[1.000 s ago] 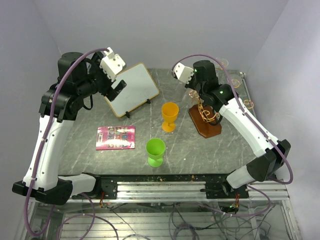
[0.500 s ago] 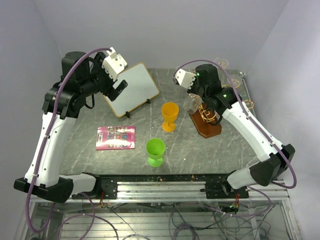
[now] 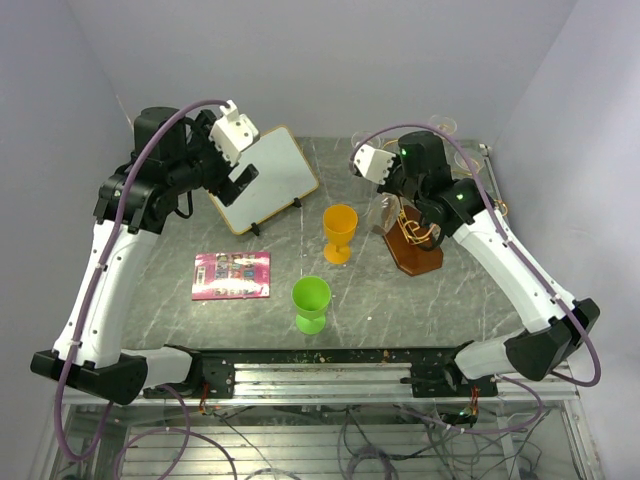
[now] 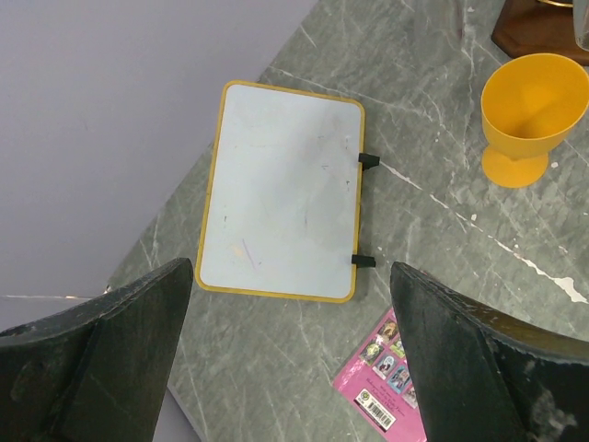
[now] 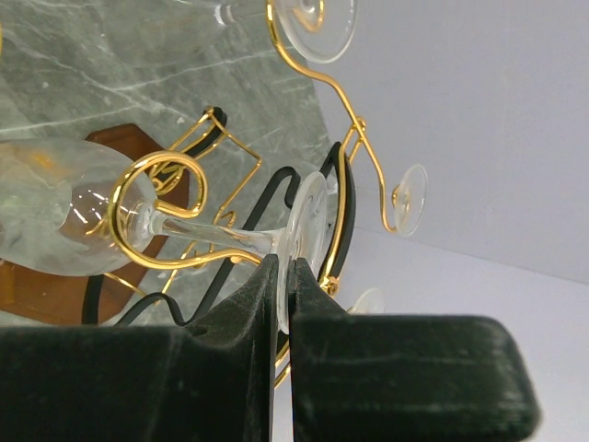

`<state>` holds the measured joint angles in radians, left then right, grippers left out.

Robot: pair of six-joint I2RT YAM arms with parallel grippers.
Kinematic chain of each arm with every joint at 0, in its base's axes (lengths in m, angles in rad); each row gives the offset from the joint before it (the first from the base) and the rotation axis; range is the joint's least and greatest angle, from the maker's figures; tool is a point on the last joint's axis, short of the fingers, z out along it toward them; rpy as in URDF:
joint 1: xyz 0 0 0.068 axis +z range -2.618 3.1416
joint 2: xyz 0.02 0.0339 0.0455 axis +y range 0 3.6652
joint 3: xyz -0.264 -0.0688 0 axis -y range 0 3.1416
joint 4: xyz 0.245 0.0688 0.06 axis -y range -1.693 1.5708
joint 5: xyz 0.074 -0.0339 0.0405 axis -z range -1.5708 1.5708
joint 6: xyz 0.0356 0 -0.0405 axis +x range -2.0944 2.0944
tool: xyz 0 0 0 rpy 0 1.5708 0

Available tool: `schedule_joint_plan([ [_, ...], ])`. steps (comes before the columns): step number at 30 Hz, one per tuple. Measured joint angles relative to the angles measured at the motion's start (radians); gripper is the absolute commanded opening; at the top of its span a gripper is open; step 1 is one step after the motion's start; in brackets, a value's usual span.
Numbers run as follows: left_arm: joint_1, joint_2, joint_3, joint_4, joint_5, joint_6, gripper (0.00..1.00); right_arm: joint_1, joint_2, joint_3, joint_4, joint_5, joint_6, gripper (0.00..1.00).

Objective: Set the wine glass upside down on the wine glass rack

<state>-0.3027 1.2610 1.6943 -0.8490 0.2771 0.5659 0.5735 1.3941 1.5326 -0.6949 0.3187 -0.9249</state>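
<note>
A clear wine glass [image 5: 55,207] hangs with its bowl toward the wooden base and its foot [image 5: 308,226] pinched edge-on in my right gripper [image 5: 283,267], which is shut on it. Its stem [image 5: 207,237] runs through a curled gold arm [image 5: 152,164] of the wine glass rack [image 3: 412,255]. From above, the right gripper [image 3: 395,193] is over the rack's left side and the glass [image 3: 384,212] shows only faintly. My left gripper [image 4: 290,272] is open and holds nothing, high over the whiteboard [image 4: 281,189] at the back left [image 3: 240,175].
Other glass feet [image 5: 317,23] hang on the rack's gold arms. An orange cup [image 3: 340,232] stands just left of the rack, a green cup [image 3: 311,300] nearer the front. A pink booklet [image 3: 232,275] lies front left, and the yellow-framed whiteboard [image 3: 265,178] leans behind it.
My right wrist has moved slightly toward the front over the rack, carrying the glass along. The left arm has drifted slightly right, jaws still open.
</note>
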Motion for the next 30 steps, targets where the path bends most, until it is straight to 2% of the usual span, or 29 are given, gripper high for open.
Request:
schedule_joint_plan([
  [19, 0.005, 0.000, -0.021, 0.014, -0.005, 0.021, 1.00, 0.024, -0.030, -0.003, -0.076, -0.101, -0.027, 0.00],
  [30, 0.014, -0.001, -0.041, 0.018, -0.012, 0.026, 1.00, 0.052, -0.020, 0.005, -0.081, -0.108, -0.042, 0.00],
])
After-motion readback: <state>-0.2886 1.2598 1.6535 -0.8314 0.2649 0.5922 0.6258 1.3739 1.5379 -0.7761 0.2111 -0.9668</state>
